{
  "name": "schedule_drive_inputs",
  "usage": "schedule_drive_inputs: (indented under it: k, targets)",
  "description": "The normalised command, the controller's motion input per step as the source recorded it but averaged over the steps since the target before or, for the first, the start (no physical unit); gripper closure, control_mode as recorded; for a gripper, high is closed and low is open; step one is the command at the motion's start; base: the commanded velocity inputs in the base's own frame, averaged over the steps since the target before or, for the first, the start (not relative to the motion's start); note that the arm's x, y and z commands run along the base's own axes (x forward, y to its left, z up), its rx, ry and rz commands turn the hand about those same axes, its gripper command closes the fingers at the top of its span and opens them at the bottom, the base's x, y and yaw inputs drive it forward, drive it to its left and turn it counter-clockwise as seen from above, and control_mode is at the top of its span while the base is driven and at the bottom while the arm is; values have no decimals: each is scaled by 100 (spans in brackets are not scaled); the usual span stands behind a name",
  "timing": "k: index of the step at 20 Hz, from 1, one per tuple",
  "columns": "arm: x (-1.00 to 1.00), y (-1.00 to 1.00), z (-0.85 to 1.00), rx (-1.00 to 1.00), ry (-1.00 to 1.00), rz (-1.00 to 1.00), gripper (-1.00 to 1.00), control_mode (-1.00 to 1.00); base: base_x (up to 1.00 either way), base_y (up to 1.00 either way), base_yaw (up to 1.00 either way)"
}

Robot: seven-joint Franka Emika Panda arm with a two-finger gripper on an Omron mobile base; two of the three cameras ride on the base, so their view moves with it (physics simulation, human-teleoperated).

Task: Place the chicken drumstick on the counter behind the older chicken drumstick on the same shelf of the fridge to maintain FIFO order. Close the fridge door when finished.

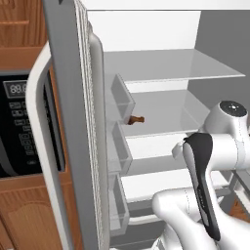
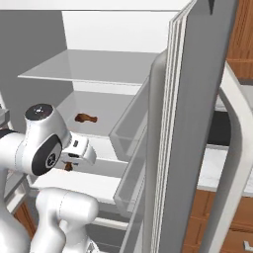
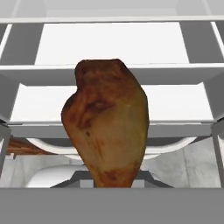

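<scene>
1. In the left base view, the fridge (image 1: 146,44) is seen with its doors swung open and its white interior exposed; an older chicken drumstick (image 1: 136,119) is seen lying on the lower shelf (image 1: 166,114), towards the shelf's left end and next to the door bins (image 1: 121,100). The white arm (image 1: 215,161) is raised in front of the fridge, at the right side of the opening and below the level of that shelf. A black microwave is set in wooden cabinets left of the fridge
2. In the right base view, the same older drumstick (image 2: 85,117) is found on the lower shelf (image 2: 106,111), well inside the fridge. The gripper (image 2: 69,165) is held at the front of the fridge, below that shelf, with a small brown piece of the carried chicken drumstick (image 2: 68,166) seen under the hand. A strip of marble counter (image 2: 217,165) is seen right of the fridge door (image 2: 197,123)
3. In the hand view, the carried drumstick (image 3: 107,124) is seen close up, pinched at its lower end by the fingers, which show on either side of it. Pale fridge shelves (image 3: 113,72) are lined up behind it
</scene>
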Motion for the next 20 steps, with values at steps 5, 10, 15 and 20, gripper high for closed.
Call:
schedule_drive_inputs:
  k: [5, 10, 15, 20]
  targets:
    - [0, 0, 0, 0, 0, 0, 100, 100, 77, 18, 2]
    - [85, 0, 0, 0, -15, 16, 100, -100, 0, 0, 0]
    - [83, 0, 0, -4, -18, 17, 100, -100, 0, 0, 0]
    - [28, -9, 2, -13, -13, 18, 100, -100, 0, 0, 0]
